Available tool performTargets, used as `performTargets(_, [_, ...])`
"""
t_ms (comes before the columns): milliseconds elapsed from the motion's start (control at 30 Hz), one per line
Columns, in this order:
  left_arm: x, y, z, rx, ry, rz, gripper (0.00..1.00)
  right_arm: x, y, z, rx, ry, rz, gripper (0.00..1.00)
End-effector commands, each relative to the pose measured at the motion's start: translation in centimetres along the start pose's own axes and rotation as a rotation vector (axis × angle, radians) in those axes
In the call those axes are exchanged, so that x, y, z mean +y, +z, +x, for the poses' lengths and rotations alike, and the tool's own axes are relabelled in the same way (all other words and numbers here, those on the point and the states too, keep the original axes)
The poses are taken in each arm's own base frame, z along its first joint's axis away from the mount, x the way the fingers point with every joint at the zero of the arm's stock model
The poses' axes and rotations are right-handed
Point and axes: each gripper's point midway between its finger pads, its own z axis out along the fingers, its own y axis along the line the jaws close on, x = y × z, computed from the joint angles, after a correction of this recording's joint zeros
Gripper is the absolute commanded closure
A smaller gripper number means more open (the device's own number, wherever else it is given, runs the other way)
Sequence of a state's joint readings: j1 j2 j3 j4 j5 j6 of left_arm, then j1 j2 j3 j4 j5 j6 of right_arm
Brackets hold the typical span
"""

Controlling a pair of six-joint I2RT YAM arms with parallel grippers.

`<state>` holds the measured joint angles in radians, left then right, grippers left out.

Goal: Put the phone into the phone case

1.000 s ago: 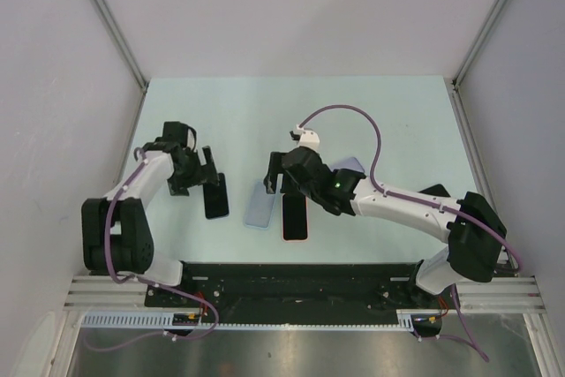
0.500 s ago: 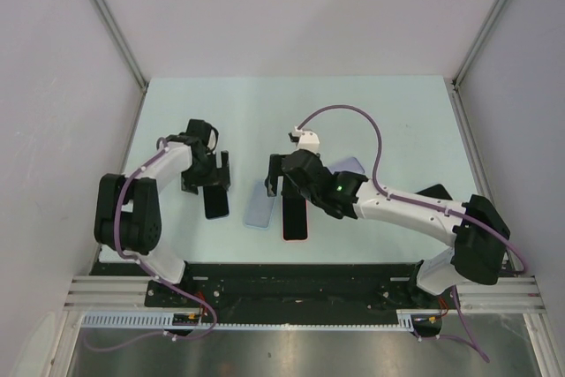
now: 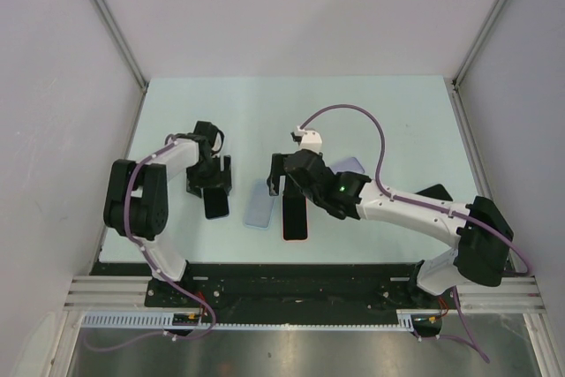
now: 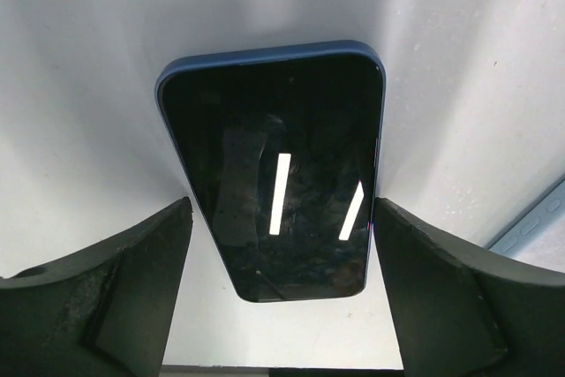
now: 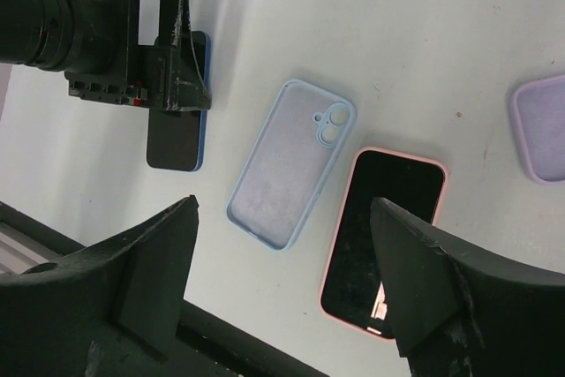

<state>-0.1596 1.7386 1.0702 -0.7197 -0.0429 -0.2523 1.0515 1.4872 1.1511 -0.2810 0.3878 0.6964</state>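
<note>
A dark phone with a blue edge lies flat on the table; it also shows in the left wrist view and the right wrist view. My left gripper is open, its fingers on either side of the phone's near end, not closed on it. An empty light blue phone case lies to the phone's right. A phone in a pink case lies beside that. My right gripper is open and empty above the blue case and the pink phone.
A lilac case lies behind the right arm. A dark flat object lies at the right, partly under the right arm. The table's front rail is close in front of both phones.
My left arm has swung to the right and its open gripper has come down around the end of the blue-edged phone. The right arm has hardly moved.
</note>
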Motion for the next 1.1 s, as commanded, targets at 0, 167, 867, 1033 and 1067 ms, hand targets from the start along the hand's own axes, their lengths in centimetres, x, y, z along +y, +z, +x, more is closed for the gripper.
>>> performTargets(0, [-0.1, -0.2, -1.3, -0.025, 0.041, -0.018, 0.15, -0.5, -1.1, -1.6, -0.056, -0.003, 0.010, 0.17])
performTargets(167, [0.2, 0.5, -0.8, 0.004, 0.034, -0.049, 0.18, -0.6, -1.4, -2.1, -0.070, 0.005, 0.007, 0.17])
performTargets(867, [-2.9, -4.0, -0.9, -0.051, 0.043, 0.122, 0.57, -1.2, -1.4, -1.2, -0.048, 0.020, 0.019, 0.17])
performTargets(1033, [-3.3, -6.4, -0.9, -0.085, 0.069, 0.153, 0.66, -1.4, -1.0, -1.0, -0.043, 0.024, 0.025, 0.17])
performTargets(1067, [-3.4, -6.6, -1.0, -0.090, 0.072, 0.158, 0.68, -1.4, -1.0, -1.0, -0.043, 0.025, 0.027, 0.17])
